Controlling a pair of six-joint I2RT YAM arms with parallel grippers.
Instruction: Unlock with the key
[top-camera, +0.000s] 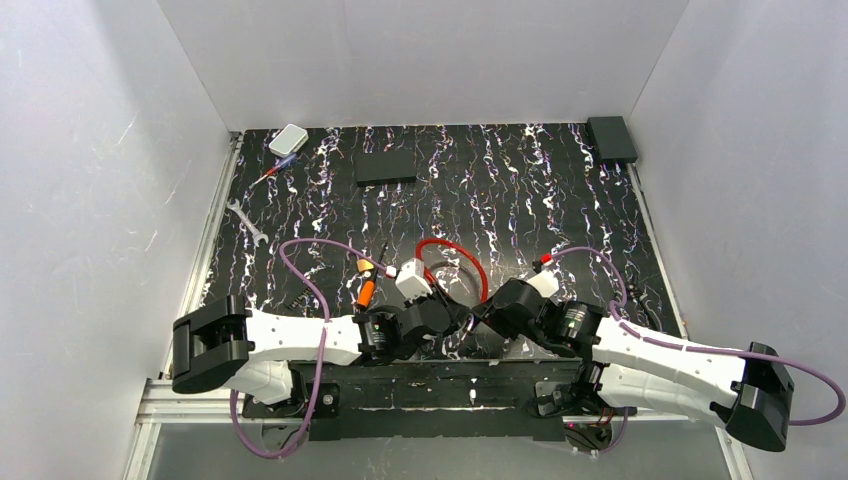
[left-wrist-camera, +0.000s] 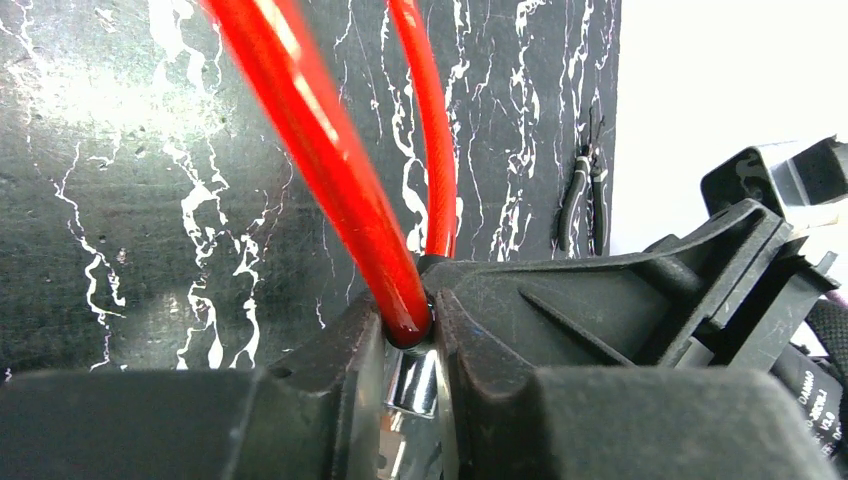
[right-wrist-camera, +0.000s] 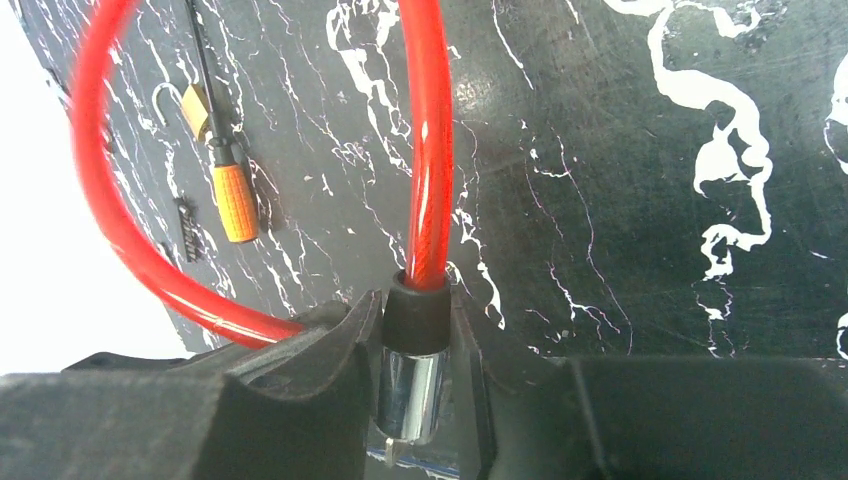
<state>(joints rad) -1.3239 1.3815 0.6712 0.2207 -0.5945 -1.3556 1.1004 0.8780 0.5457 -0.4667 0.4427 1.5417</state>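
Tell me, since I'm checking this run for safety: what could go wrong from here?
The left gripper and right gripper both clamp the red cable lock, while the key is not in clear view. Neither is free, and letting go may drop the lock. The left gripper pinches the round cable only at its fingertips, so it could slip out.

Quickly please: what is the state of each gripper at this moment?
Left gripper: closed on the red cable lock.
Right gripper: closed on the same lock, at its black collar.
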